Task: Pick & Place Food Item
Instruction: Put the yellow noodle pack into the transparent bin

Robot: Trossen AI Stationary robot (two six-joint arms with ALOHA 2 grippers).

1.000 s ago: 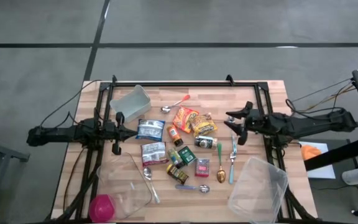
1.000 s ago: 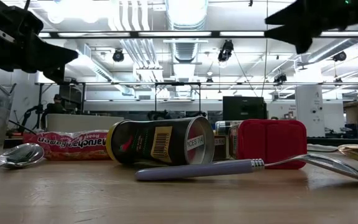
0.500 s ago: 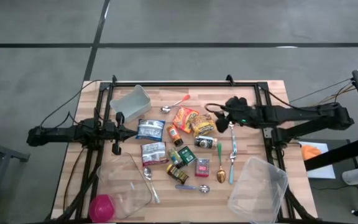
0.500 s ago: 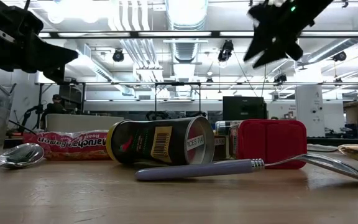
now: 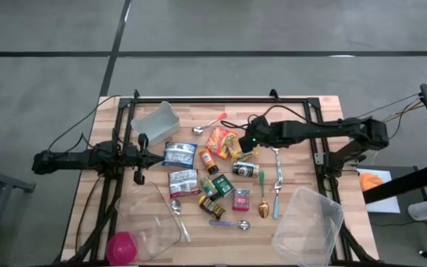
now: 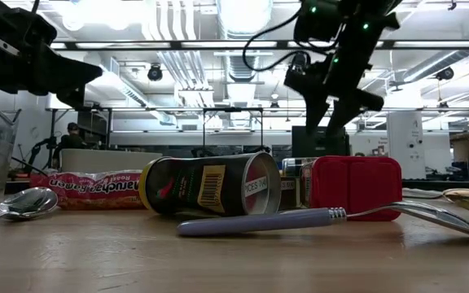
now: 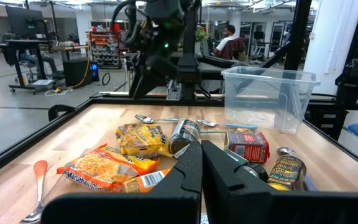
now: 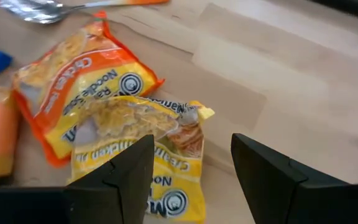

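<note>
A heap of food items lies mid-table. It includes an orange noodle packet [image 5: 221,139] [image 8: 82,81], a yellow noodle packet [image 5: 243,151] [image 8: 148,155], a blue pouch, a maroon pouch, small cans and a red box [image 6: 355,187]. My right gripper [image 5: 248,141] [image 8: 191,158] hangs open above the yellow packet, slanting down, clear of it. In the low view the right gripper [image 6: 332,94] is well above the items. My left gripper [image 5: 148,156] [image 7: 201,152] rests shut and level at the table's left side, with nothing in it.
Clear bins stand at the far left [image 5: 156,119], near left [image 5: 150,221] and near right [image 5: 308,226]. A pink bowl [image 5: 122,246] sits at the near left corner. Spoons [image 5: 276,182] and a fallen can [image 6: 210,185] lie around the heap.
My right gripper has swung from the table's right side toward the middle, sunk a good way, tipped from level to slanting down and rolled. It now hangs over the noodle packets, with its fingers still apart. Nothing on the table has moved.
</note>
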